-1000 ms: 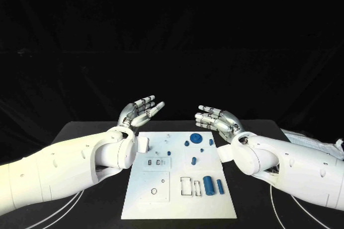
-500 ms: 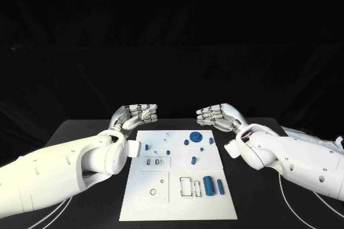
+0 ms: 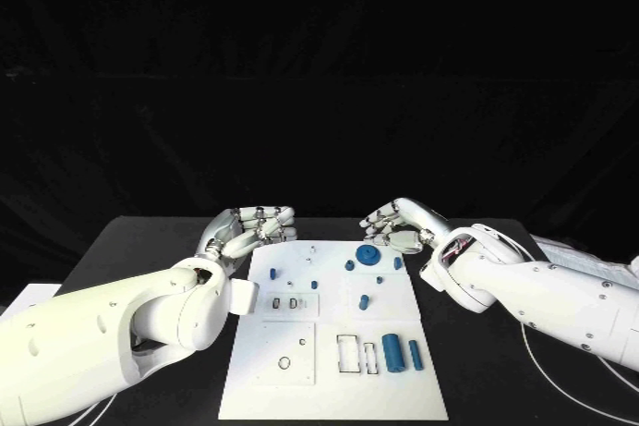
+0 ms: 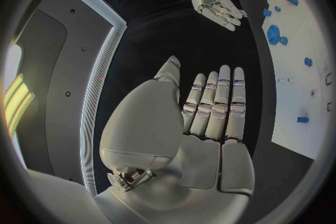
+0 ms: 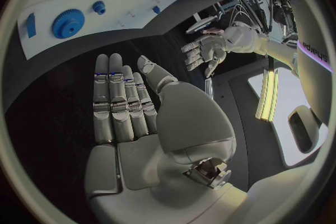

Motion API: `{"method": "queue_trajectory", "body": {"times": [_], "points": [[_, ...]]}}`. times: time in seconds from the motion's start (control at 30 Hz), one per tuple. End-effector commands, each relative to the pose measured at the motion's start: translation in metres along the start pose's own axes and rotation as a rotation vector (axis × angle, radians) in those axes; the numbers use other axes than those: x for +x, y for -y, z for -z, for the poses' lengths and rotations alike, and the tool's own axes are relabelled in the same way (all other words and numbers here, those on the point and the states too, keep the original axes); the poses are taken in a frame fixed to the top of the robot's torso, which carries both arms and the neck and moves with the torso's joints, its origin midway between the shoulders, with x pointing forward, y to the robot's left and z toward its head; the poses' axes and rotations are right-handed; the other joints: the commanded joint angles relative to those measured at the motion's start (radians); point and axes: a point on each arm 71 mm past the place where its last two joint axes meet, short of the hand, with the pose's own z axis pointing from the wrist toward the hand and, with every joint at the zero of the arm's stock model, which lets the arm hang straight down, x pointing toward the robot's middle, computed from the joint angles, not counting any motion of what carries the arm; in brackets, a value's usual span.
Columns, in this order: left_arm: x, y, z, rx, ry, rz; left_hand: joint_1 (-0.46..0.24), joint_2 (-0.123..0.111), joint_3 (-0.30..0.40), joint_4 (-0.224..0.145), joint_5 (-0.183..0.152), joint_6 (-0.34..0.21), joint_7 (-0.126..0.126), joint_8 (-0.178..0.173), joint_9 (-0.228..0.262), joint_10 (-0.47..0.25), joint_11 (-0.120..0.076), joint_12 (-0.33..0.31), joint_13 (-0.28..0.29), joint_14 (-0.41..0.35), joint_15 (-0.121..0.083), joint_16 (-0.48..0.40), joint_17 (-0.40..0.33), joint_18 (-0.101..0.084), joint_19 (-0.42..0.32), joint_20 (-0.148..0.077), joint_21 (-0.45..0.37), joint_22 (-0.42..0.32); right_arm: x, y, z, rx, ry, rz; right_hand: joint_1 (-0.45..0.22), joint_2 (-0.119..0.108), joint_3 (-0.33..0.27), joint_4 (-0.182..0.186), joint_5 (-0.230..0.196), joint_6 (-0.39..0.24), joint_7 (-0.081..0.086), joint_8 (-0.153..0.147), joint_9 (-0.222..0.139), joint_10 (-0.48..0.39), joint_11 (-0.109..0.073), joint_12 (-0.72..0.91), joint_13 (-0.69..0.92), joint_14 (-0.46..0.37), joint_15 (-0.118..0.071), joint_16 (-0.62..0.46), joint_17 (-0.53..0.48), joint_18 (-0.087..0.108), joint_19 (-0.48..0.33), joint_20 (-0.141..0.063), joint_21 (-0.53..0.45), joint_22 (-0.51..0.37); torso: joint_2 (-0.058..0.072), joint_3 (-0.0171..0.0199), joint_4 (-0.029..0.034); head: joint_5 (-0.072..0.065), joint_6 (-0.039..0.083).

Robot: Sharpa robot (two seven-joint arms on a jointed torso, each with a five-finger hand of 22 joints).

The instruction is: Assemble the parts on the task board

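Tabletop, black, carrying the white rectangular task board at its middle, long side running away from the robot. The head view shows the whole board: a large blue toothed gear near the far edge, several small blue pegs around it, a thick blue cylinder and a thinner blue rod lying side by side near the right edge of the near half, beside two black-outlined rectangular slots. The wrist views show what the head view does not, namely the palms. In the left wrist view the silver left hand has its fingers straight, close together, and its palm bare; it holds nothing. In the right wrist view the silver right hand lies likewise, fingers extended side by side, palm bare. That view also renders the gear's teeth clearly. In the head view both hands hover past the board's far corners, the left at the far left corner, the right at the far right, near the gear, knuckles up, touching no part. Count: one board, one gear, one cylinder, one rod; the small pegs are too small to count reliably.
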Motion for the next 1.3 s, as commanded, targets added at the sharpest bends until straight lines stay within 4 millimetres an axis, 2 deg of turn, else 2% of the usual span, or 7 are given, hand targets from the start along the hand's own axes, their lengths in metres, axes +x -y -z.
{"method": "queue_trajectory", "body": {"times": [0.03, 0.23, 0.43, 0.57, 0.93, 1.13, 1.3], "points": [[0.008, 0.006, 0.001, 0.028, -0.056, 0.001, 0.001, 0.011, 0.000, -0.008, -0.004, 0.009, -0.001, -0.004, -0.001, 0.008, -0.002, -0.004, -0.001, 0.010, -0.002, 0.005, 0.003, 0.013, 0.009, -0.002, 0.006, 0.000, 0.005, -0.002, -0.002, 0.016, -0.063, 0.202, 0.024, -0.037, 0.003, -0.004, -0.011, 0.047, -0.028, -0.006, 0.001, 0.057, -0.028, -0.011, 0.000, 0.124, -0.042, 0.034, 0.031, 0.010, 0.064, -0.055, 0.121, 0.066, 0.027, -0.0073, 0.0150, -0.008, -0.003], [0.012, 0.011, 0.004, 0.030, -0.065, 0.026, 0.001, 0.011, 0.000, -0.008, -0.004, 0.009, -0.001, -0.005, -0.001, 0.008, -0.003, -0.004, -0.001, 0.011, -0.003, 0.006, 0.004, 0.013, 0.010, -0.002, 0.006, 0.000, 0.012, -0.005, -0.006, 0.045, -0.136, 0.315, -0.004, -0.050, -0.013, 0.023, -0.026, 0.045, -0.037, -0.009, 0.000, 0.043, -0.038, -0.011, 0.001, 0.192, -0.052, 0.094, 0.076, 0.011, 0.087, -0.066, 0.196, 0.110, 0.048, -0.0102, 0.0314, -0.019, -0.006], [0.013, 0.012, 0.006, 0.018, -0.069, 0.035, 0.006, 0.013, 0.000, -0.014, -0.004, 0.008, 0.000, -0.007, -0.002, 0.008, -0.002, -0.006, -0.002, 0.011, -0.002, 0.005, 0.005, 0.012, 0.011, -0.003, 0.005, -0.001, 0.013, -0.007, -0.009, 0.080, -0.156, 0.397, -0.017, -0.065, -0.014, 0.058, -0.047, 0.042, -0.049, -0.008, 0.000, 0.029, -0.044, -0.009, 0.002, 0.190, -0.056, 0.231, 0.163, 0.012, 0.094, -0.069, 0.256, 0.143, 0.067, -0.0120, 0.0395, -0.031, -0.005], [0.014, 0.013, 0.007, 0.016, -0.070, 0.038, 0.009, 0.014, 0.000, -0.018, -0.004, 0.008, 0.000, -0.009, -0.002, 0.008, -0.002, -0.008, -0.002, 0.010, -0.002, 0.004, 0.005, 0.012, 0.012, -0.003, 0.004, -0.002, 0.010, -0.010, -0.011, 0.085, -0.154, 0.420, -0.015, -0.078, -0.004, 0.085, -0.048, 0.039, -0.050, -0.008, 0.000, 0.020, -0.042, -0.008, 0.002, 0.190, -0.055, 0.345, 0.235, 0.013, 0.101, -0.070, 0.308, 0.172, 0.078, -0.0126, 0.0410, -0.034, -0.001], [0.015, 0.014, 0.006, 0.015, -0.086, 0.047, 0.029, 0.015, 0.000, -0.044, -0.015, 0.008, 0.001, -0.017, -0.001, 0.008, -0.001, -0.014, -0.002, 0.008, -0.002, 0.000, 0.008, 0.011, 0.014, -0.003, -0.002, -0.007, 0.009, -0.016, -0.017, 0.079, -0.175, 0.441, 0.000, -0.099, 0.023, 0.136, -0.048, 0.040, -0.055, -0.009, 0.001, 0.002, -0.039, -0.008, 0.001, 0.177, -0.057, 0.511, 0.345, 0.012, 0.099, -0.066, 0.406, 0.229, 0.094, -0.0128, 0.0444, -0.035, 0.002], [0.016, 0.015, 0.006, 0.014, -0.088, 0.049, 0.029, 0.015, 0.000, -0.044, -0.015, 0.008, 0.001, -0.017, -0.001, 0.008, -0.001, -0.014, -0.002, 0.008, -0.002, 0.000, 0.008, 0.011, 0.014, -0.003, -0.002, -0.007, 0.011, -0.015, -0.019, 0.085, -0.202, 0.446, 0.005, -0.101, 0.044, 0.157, -0.045, 0.049, -0.054, -0.008, 0.001, 0.012, -0.042, -0.006, 0.000, 0.186, -0.058, 0.668, 0.509, 0.013, 0.101, -0.067, 0.452, 0.257, 0.098, -0.0140, 0.0483, -0.039, 0.002], [0.015, 0.015, 0.006, 0.012, -0.088, 0.050, 0.031, 0.017, 0.001, -0.047, -0.016, 0.008, 0.001, -0.018, -0.001, 0.008, -0.001, -0.015, -0.002, 0.008, -0.002, 0.000, 0.008, 0.011, 0.015, -0.003, -0.002, -0.008, 0.013, -0.014, -0.020, 0.085, -0.221, 0.449, 0.009, -0.106, 0.063, 0.168, -0.043, 0.054, -0.054, -0.008, 0.001, 0.018, -0.043, -0.006, 0.000, 0.176, -0.058, 0.712, 0.552, 0.013, 0.091, -0.067, 0.476, 0.273, 0.102, -0.0143, 0.0479, -0.037, 0.003]]}}
